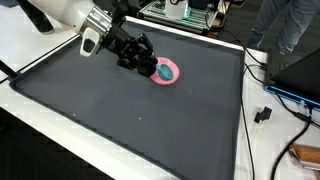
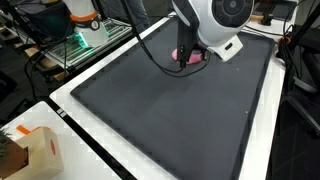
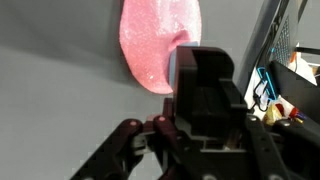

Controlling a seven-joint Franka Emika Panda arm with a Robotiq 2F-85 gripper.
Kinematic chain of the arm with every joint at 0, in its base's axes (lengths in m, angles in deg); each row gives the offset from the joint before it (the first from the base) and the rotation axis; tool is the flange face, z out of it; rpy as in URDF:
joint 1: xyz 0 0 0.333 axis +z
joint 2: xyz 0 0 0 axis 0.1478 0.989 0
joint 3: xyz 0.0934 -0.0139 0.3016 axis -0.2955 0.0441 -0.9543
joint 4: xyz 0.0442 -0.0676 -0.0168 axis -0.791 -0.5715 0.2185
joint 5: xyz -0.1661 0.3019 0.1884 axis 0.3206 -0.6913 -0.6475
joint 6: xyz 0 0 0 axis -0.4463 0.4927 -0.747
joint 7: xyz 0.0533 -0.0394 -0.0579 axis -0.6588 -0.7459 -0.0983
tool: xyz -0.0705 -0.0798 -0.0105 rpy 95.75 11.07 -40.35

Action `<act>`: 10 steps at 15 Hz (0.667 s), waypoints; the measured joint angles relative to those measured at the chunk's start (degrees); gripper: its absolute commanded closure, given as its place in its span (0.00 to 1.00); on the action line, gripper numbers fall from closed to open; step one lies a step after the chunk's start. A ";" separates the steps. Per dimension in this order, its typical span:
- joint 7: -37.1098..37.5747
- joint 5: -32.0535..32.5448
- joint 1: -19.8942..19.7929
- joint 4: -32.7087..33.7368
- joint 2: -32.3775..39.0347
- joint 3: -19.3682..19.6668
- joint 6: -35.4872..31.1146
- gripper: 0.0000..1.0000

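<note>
Gripper (image 1: 155, 68) hangs low over a pink plate (image 1: 175, 73) in an exterior view. The black fingers point toward 4 o'clock. The white arm (image 1: 65, 14) comes in from 10 o'clock.

A small blue-green thing (image 1: 163, 70) sits right at the tips of the fingers. It is over the plate, near the middle. I cannot tell if it touches the plate. I also cannot tell if the pincer is squeezing it or has let go, because the fingers hide that spot.

The plate lies flat on a big black mat (image 1: 120, 120). From the middle of the mat, the plate is at about 1 o'clock, near the far edge. The mat lies on a white table (image 1: 35, 100), and white shows all around it.

In the wrist view, the plate (image 3: 155, 40) is at 12 o'clock, above the dark gripper body. A thin pale blue bit (image 3: 173, 65) shows just beside the black part, in front of the pink. The fingertips are hidden there.

In an exterior view, the big round arm (image 2: 215, 20) covers most of the plate (image 2: 198, 60). Only a bit of pink peeks out under it. A cream box (image 2: 30, 150) stands off the mat at 7 o'clock, well apart from the plate. Wires (image 1: 262, 112) lie on the table at 3 o'clock.
</note>
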 measured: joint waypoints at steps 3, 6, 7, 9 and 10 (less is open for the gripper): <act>2.39 1.56 0.58 0.58 0.04 0.09 -0.24 0.75; 4.73 2.74 0.97 1.01 0.07 0.08 -0.30 0.75; 5.36 2.87 1.00 1.05 0.08 0.07 -0.30 0.75; 6.50 2.88 0.98 1.11 0.16 0.07 -0.30 0.75; 7.18 2.88 0.91 1.17 0.24 0.07 -0.30 0.75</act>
